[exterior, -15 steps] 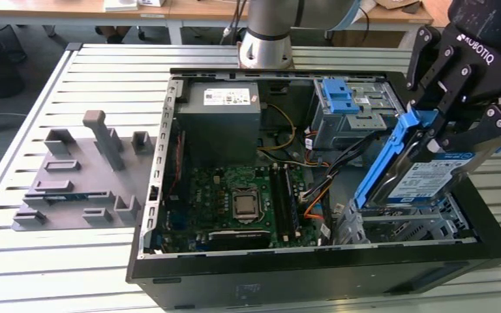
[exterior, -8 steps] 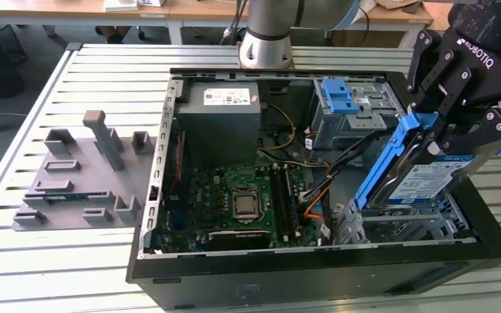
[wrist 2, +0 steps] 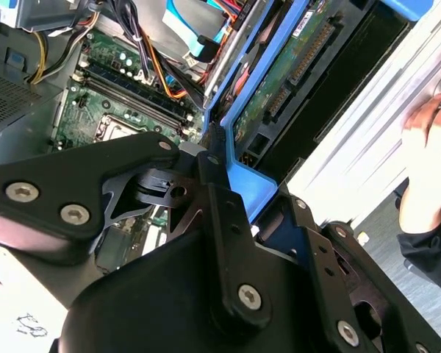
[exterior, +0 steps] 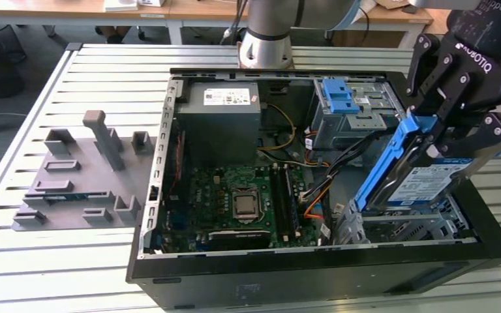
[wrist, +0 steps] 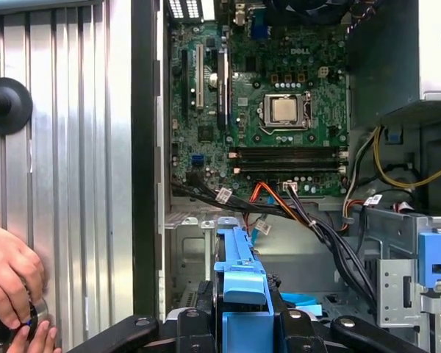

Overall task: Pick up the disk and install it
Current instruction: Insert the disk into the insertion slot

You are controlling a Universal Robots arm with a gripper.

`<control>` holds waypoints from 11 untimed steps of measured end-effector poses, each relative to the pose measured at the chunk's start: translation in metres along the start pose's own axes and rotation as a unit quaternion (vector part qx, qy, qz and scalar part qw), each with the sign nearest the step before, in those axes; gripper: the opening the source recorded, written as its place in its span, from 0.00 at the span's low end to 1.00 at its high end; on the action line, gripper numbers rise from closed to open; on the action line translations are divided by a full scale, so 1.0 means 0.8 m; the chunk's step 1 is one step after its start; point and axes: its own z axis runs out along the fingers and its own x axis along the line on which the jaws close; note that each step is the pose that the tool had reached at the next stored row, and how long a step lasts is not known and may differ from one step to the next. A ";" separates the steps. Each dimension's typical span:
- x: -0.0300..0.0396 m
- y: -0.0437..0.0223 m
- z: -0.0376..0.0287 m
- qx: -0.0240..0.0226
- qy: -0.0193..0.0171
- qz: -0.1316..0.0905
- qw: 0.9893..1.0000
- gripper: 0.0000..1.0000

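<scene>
Tilted disk (exterior: 420,184) in gripper (exterior: 445,134), over case (exterior: 276,274)

Your arm (exterior: 266,39) is a smooth silver-grey column under a darker grey joint. Your gripper (exterior: 455,138) is matte black, made of angular linked plates with white lettering. Round silver screws (wrist 2: 22,192) stud its links.

I see the gripper (wrist: 242,327) clamped on the disk (wrist: 241,283) by its blue frame. Beyond it lies the motherboard (wrist: 272,110); a person's hand (wrist: 11,283) rests off to one side.
</scene>
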 end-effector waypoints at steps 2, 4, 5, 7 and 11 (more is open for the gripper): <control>0.0002 0.0000 0.0007 0.000 0.000 0.000 1.000 0.36; 0.0003 0.0000 0.0016 0.000 0.000 0.000 1.000 0.36; 0.0003 -0.0001 0.0020 0.000 0.000 0.000 1.000 0.36; 0.0004 -0.0001 0.0030 0.000 0.000 0.000 1.000 0.36; 0.0007 -0.0001 0.0054 0.000 0.000 0.000 1.000 0.36</control>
